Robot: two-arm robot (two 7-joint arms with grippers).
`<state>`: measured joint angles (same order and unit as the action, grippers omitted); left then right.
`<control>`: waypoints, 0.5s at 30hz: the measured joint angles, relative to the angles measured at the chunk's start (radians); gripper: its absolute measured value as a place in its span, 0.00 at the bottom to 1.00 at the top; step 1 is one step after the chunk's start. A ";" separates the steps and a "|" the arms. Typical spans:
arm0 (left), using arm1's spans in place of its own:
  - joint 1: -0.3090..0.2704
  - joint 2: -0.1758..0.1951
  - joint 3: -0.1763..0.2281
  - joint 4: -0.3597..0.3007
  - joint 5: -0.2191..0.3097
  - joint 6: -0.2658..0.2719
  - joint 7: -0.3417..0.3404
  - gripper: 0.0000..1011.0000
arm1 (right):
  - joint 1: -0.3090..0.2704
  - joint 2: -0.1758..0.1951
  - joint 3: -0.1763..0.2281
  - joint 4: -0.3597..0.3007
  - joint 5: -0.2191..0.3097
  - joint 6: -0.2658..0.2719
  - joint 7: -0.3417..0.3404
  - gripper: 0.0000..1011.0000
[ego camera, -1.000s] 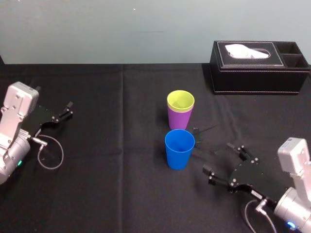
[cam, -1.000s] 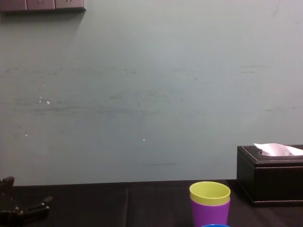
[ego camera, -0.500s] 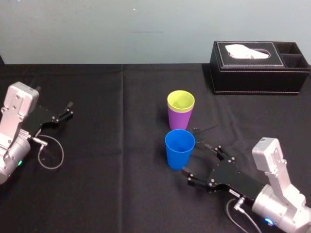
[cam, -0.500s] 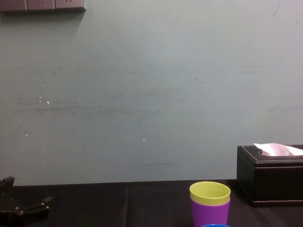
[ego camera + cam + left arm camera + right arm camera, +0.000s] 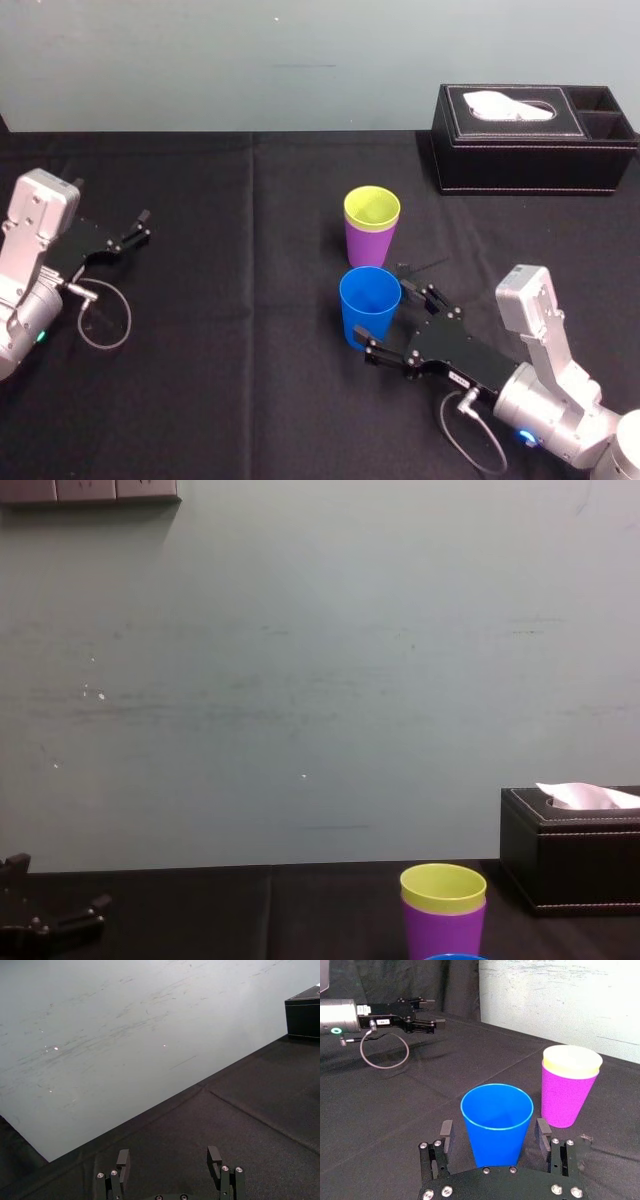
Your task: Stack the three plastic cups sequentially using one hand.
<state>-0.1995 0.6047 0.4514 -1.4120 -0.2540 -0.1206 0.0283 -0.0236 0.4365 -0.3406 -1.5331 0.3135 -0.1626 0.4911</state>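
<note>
Head view, centre frame: the blue cup [image 5: 368, 310] stands upright on the black surface [image 5: 250, 380], the right pincer [image 5: 385, 322] open around it, fingers clear of its walls. Just above, the yellow-green cup [image 5: 372, 208] sits nested in the purple cup [image 5: 369, 243]. The left pincer [image 5: 140, 226] rests open at the left edge.

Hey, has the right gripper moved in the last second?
Yes. The right gripper advanced left toward the unmoved blue cup, open fingers flanking it; left gripper parked.

Clearance, my right claw [image 5: 387, 320]
Blue cup [image 5: 369, 303] between spread fingers [image 5: 540, 1132]; purple-yellow stack [image 5: 371, 228] just behind; bare desk [image 5: 230, 300] leftward.
</note>
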 joint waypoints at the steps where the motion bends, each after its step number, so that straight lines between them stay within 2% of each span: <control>1: 0.000 0.000 0.000 0.000 0.000 0.000 0.000 1.00 | 0.008 -0.005 -0.004 0.007 0.000 0.000 -0.001 0.99; 15: 0.000 0.000 0.000 0.000 0.000 0.000 0.000 1.00 | 0.059 -0.038 -0.029 0.053 -0.026 -0.002 -0.024 0.99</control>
<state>-0.1996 0.6047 0.4514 -1.4120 -0.2539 -0.1205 0.0283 0.0349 0.3980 -0.3700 -1.4801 0.2871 -0.1646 0.4673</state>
